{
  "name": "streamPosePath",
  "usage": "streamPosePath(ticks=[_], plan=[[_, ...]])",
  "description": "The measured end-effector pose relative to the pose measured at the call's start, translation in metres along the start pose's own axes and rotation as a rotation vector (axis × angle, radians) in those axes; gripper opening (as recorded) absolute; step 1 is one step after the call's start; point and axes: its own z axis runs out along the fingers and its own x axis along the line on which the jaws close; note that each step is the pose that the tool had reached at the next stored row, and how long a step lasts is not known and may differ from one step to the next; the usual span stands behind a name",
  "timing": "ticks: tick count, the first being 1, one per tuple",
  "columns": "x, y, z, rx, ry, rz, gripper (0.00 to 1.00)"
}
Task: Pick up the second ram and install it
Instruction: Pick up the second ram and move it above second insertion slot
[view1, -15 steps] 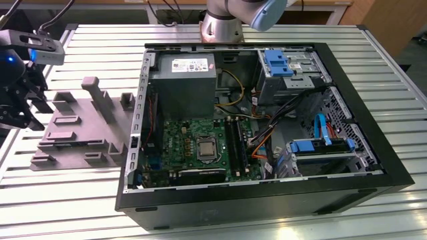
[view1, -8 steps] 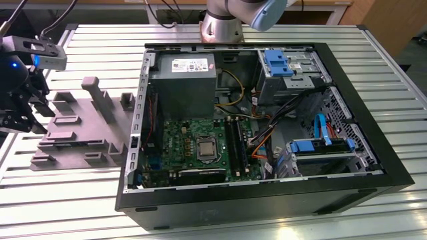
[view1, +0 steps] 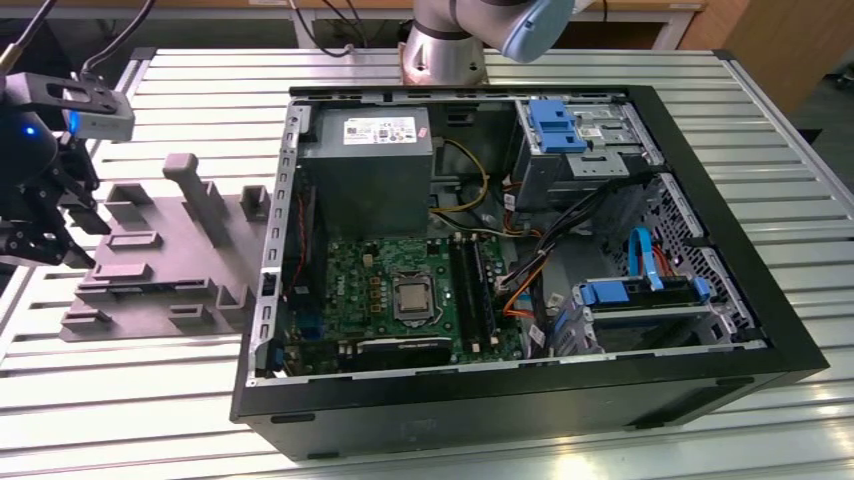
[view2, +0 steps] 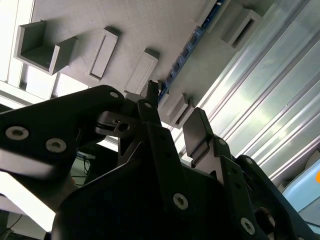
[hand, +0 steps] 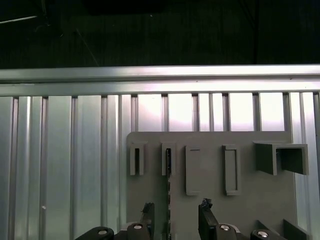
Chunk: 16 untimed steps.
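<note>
The second ram (hand: 168, 192) is a thin blue-green stick standing on its edge in a slotted holder of the grey fixture plate (hand: 250, 210). In the second wrist view the ram (view2: 186, 46) runs away from the fingers along the plate. My gripper (hand: 176, 214) is open, with one black finger (hand: 148, 212) on each side of the ram, which sits nearer one of them and touches neither. In the exterior view the gripper (view1: 60, 225) hangs at the far left over the fixture plate (view1: 160, 270). The motherboard's long black slots (view1: 467, 290) lie inside the open computer case.
The open black computer case (view1: 534, 390) lies on the ribbed metal table (view1: 147, 400), to the exterior view's right of the fixture. It holds a grey power supply (view1: 367, 165), cables and blue drive-bay clips (view1: 554, 125). Raised blocks (view1: 200, 195) stand on the fixture plate.
</note>
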Motion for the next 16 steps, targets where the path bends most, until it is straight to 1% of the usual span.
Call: streamPosePath(ticks=[5, 16], plan=[[0.0, -0.0001, 0.0005, 0.0001, -0.0003, 0.0, 0.47], [0.0001, -0.0002, 0.0039, 0.0, -0.0011, 0.0, 0.47]])
